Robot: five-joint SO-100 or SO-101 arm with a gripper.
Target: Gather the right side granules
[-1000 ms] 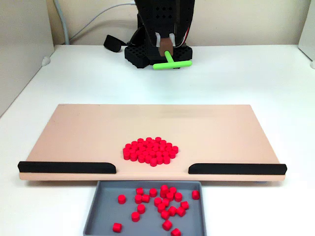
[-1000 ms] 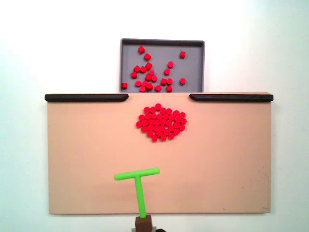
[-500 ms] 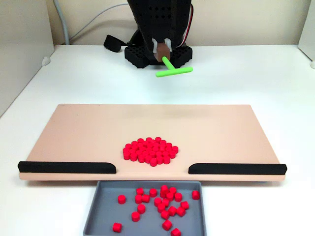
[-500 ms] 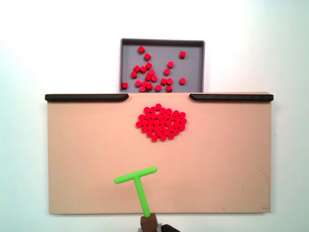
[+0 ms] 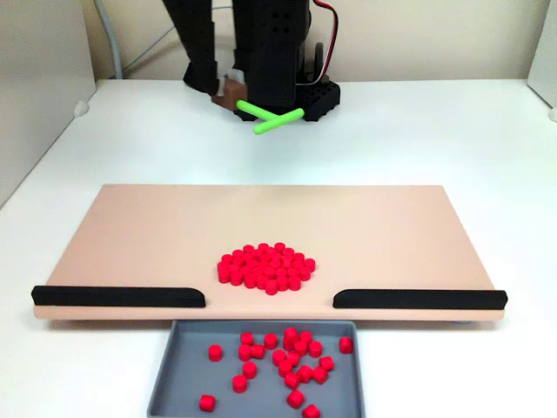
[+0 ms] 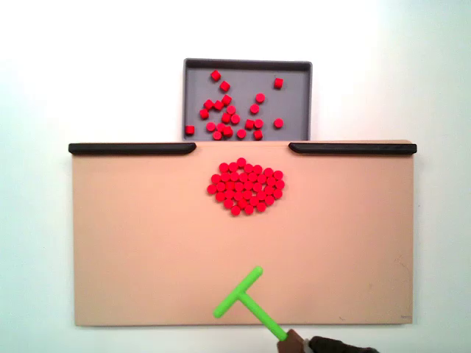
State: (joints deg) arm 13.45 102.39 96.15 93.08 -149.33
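On my board (image 6: 132,243), the granules (image 6: 246,188) packed mid-board, my gripper (image 6: 294,343) clamping the green stick (image 6: 246,301) near the board's edge.

1. The tiny bright red cylindrical plastic granules (image 5: 265,267) (image 6: 246,188) lie packed in one dense, roughly oval patch.
2. The patch rests flat on the tan rectangular board (image 5: 139,239) (image 6: 132,235), near its middle.
3. It sits just short of the gap between the two black edge strips (image 5: 119,296) (image 6: 132,148).

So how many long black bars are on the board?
2. One long black bar sits on the tan board's far-left edge in the overhead fixed view, the other black bar far-right, gap between them.
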